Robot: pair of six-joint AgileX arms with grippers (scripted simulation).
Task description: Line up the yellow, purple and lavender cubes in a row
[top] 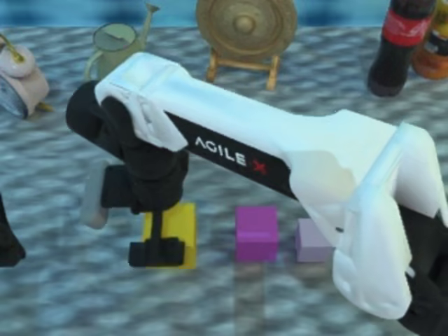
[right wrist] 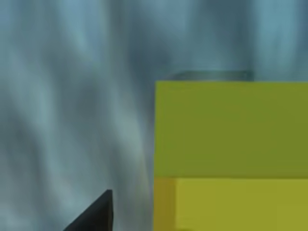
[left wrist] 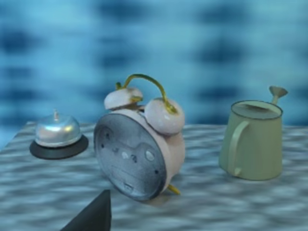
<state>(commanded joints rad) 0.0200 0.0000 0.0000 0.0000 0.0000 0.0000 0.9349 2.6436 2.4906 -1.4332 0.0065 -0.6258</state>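
Three cubes stand in a row near the table's front: the yellow cube [top: 180, 222] on the left, the purple cube [top: 256, 233] in the middle, the lavender cube [top: 310, 242] on the right, partly under my right arm. My right arm reaches across from the right, and its right gripper [top: 157, 253] hangs open over the yellow cube's front left part. In the right wrist view the yellow cube [right wrist: 231, 144] fills one side, with a gap between it and the one dark fingertip [right wrist: 98, 214] that shows. My left arm [top: 7, 245] is parked at the left edge, its gripper open.
Along the back stand an alarm clock [top: 21, 77], a green watering can [top: 115, 45], a brass gong on a stand [top: 245, 28] and a cola bottle [top: 399, 45]. The left wrist view also shows a desk bell [left wrist: 58, 134] beside the clock [left wrist: 137, 154].
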